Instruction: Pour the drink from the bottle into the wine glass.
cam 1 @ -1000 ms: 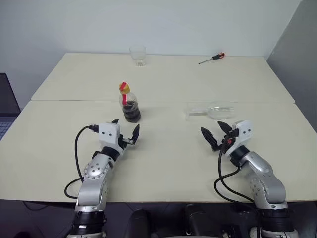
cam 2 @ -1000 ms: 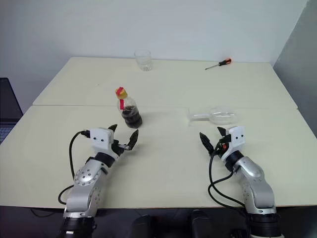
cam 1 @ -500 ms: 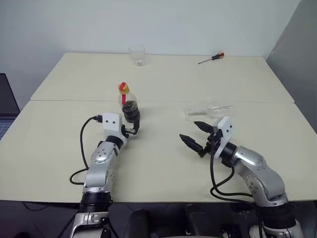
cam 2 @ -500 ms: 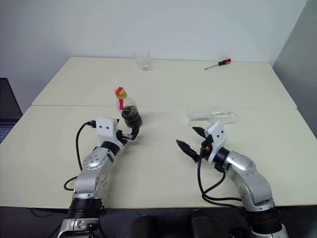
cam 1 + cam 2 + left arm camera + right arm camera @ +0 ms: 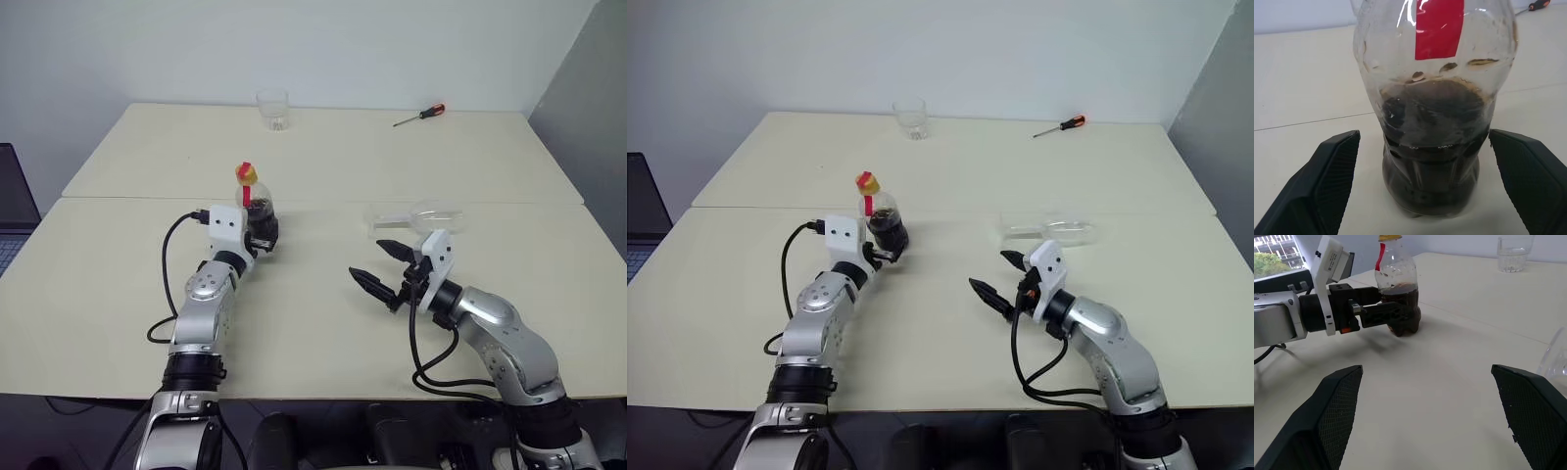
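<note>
Nearest, the right tool (image 5: pixel 385 264) hangs wide open and empty above the surface (image 5: pixel 313 323). Farther, the left tool (image 5: pixel 1425 161) brackets the upright bottle (image 5: pixel 257 208), fingers spread, not gripping; closing off-centre could topple it. The wine glass (image 5: pixel 421 219) lies on its side, stem pointing left.

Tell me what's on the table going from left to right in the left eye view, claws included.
Left claw at the bottle (too overlapped to order between them) → tumbler → right claw → wine glass, lying on its side → screwdriver.
</note>
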